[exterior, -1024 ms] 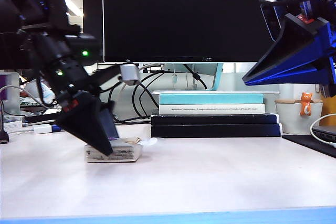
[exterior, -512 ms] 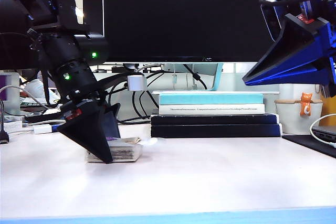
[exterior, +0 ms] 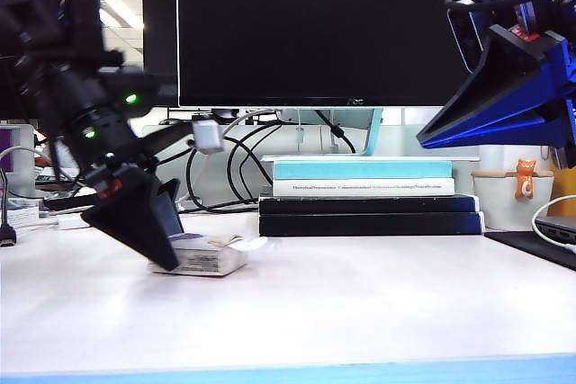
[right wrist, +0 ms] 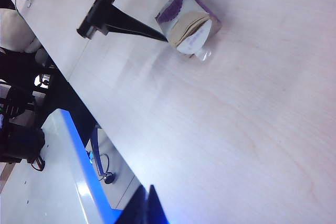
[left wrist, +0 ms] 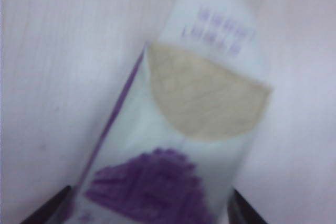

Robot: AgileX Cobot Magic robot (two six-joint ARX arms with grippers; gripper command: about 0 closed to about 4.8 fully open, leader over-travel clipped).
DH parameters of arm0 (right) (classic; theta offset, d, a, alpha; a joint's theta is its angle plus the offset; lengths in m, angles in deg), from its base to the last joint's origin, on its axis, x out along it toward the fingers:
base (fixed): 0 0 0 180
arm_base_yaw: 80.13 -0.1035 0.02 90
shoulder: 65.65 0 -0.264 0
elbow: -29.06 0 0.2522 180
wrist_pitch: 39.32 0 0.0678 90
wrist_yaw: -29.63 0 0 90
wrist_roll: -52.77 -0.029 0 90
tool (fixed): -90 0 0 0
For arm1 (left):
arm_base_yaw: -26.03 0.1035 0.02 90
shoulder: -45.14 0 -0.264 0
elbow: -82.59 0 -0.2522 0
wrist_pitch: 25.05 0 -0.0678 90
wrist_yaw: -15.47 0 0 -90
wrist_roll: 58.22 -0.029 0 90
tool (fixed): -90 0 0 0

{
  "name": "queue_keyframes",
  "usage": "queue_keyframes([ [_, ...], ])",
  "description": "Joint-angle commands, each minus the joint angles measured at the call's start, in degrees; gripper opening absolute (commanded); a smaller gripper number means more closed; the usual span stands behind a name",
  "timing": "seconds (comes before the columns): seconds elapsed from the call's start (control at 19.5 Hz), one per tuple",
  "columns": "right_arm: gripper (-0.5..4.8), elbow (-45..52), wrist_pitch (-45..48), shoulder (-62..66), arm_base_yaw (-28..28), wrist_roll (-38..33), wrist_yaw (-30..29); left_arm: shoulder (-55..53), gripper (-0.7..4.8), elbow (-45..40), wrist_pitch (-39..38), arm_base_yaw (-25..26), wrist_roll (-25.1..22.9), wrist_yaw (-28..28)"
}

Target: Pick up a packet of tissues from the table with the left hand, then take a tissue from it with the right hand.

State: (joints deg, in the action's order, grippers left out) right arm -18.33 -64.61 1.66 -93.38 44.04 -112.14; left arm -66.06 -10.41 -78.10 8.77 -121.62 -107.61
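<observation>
Exterior view: the left hand (exterior: 166, 245) straddles the packet of tissues (exterior: 205, 256), which lies on the table (exterior: 360, 312) at left, in front of the monitor (exterior: 342, 29). Its jaws stand wide on either side of the pack; no firm squeeze is visible yet. The right hand (exterior: 423, 139) hangs high at right, pinched closed and empty.

Judgement: close squarely across the pack's width, keep the fingers clear of the open flap and exposed tissue (left wrist: 207, 98), then lift level.

Count: one packet, one tissue showing, two grippers, four stacked books (exterior: 364, 195).
</observation>
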Motion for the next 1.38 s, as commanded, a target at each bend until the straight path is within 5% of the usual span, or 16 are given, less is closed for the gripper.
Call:
queue_keyframes([
  [0.05,-0.06,-0.1,0.2,-0.1,0.0,0.2,-0.1,-0.3,3.81,-2.9,3.7,0.3,0.3,-10.1],
  [0.36,-0.06,-0.1,-0.3,0.0,0.0,0.2,0.9,-5.0,3.79,-9.9,14.6,0.3,-3.8,-16.5],
  [0.97,-0.06,-0.1,-0.9,0.2,0.0,0.2,2.2,-5.9,3.71,-9.9,16.4,5.3,-2.4,-21.0],
  [1.13,-0.06,-0.1,-0.7,0.2,0.0,0.2,2.2,-6.8,2.98,-9.9,16.6,5.2,-2.3,-22.3],
  [1.23,-0.06,-0.1,-0.8,0.2,0.0,0.2,2.2,-7.1,1.99,-9.9,16.6,5.2,-2.3,-22.2],
  [1.38,-0.06,-0.1,-0.5,0.2,0.0,0.2,3.4,-6.6,1.99,-9.9,16.4,5.2,-1.2,-23.5],
])
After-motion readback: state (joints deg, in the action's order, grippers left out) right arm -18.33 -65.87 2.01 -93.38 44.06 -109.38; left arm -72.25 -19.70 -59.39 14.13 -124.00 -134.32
